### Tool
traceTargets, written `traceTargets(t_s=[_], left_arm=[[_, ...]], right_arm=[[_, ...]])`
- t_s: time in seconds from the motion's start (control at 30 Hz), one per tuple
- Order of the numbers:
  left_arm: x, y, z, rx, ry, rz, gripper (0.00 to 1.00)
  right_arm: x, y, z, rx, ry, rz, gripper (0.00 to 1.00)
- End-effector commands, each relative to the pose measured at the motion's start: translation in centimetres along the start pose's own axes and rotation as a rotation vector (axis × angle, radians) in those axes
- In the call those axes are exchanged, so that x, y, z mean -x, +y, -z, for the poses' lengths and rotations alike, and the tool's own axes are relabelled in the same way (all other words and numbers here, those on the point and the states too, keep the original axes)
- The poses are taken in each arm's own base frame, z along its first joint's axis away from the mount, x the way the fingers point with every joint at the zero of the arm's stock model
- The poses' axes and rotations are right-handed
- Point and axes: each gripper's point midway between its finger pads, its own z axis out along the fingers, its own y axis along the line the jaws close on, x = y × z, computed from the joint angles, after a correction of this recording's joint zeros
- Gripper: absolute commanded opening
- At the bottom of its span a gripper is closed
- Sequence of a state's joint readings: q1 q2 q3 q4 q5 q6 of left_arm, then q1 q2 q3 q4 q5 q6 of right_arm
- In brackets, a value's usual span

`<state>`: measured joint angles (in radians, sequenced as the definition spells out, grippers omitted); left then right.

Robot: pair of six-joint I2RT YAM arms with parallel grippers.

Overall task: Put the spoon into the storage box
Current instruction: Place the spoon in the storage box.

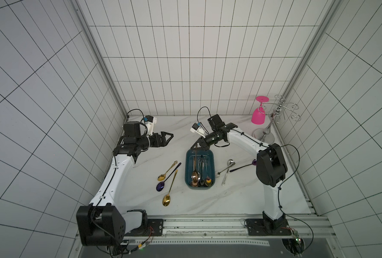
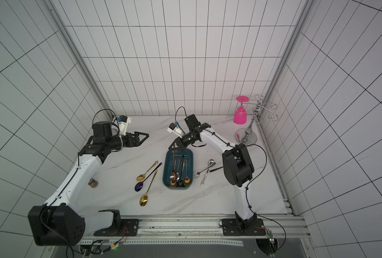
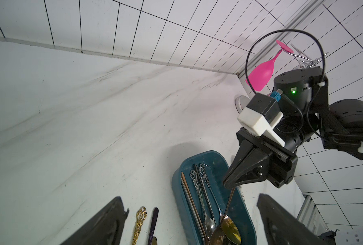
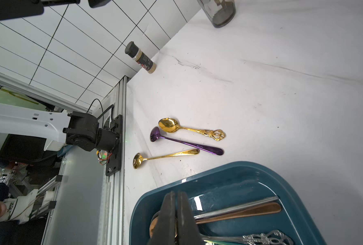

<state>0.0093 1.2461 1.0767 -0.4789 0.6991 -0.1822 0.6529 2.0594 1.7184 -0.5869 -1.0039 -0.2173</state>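
Spoon [image 1: 194, 175] pinched by handle tip in right gripper [image 3: 229, 184], bowl below it inside storage box [image 1: 210, 156]; left gripper [image 1: 168, 139] spread wide, well apart.

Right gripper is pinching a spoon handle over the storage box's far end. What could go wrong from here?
1. The right gripper holds the spoon tilted, with its bowl resting on the other spoons in the storage box. If it lets go here, the handle may land on the far rim rather than inside.
2. The shut fingers hang close to that rim, so lowering further could bump the box and shove it.
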Motion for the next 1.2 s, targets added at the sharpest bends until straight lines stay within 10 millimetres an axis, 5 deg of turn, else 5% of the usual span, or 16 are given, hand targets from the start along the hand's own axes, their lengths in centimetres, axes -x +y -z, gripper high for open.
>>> traceTargets(t_s=[0.0, 0.23, 0.5, 0.83, 1.17], left_arm=[[0.0, 0.0, 0.4, 0.013, -0.006, -0.023, 0.99], [-0.4, 0.5, 0.3, 0.033, 0.006, -0.043, 0.99], [-1.0, 1.1, 0.5, 0.073, 0.027, -0.093, 0.98], [-2.3, 2.0, 0.8, 0.146, 0.071, -0.162, 0.99], [-6.3, 3.2, 0.2, 0.247, 0.208, -0.321, 0.99]], right_arm=[[0.2, 0.0, -1.1, 0.016, -0.008, 0.005, 0.08], [0.1, 0.3, -0.8, -0.021, -0.008, 0.018, 0.34], [1.0, 1.9, 1.6, -0.114, -0.034, 0.075, 0.41], [1.7, 1.5, 4.1, -0.297, -0.089, 0.093, 0.55], [2.4, 2.5, 7.2, -0.432, -0.158, 0.086, 0.62]])
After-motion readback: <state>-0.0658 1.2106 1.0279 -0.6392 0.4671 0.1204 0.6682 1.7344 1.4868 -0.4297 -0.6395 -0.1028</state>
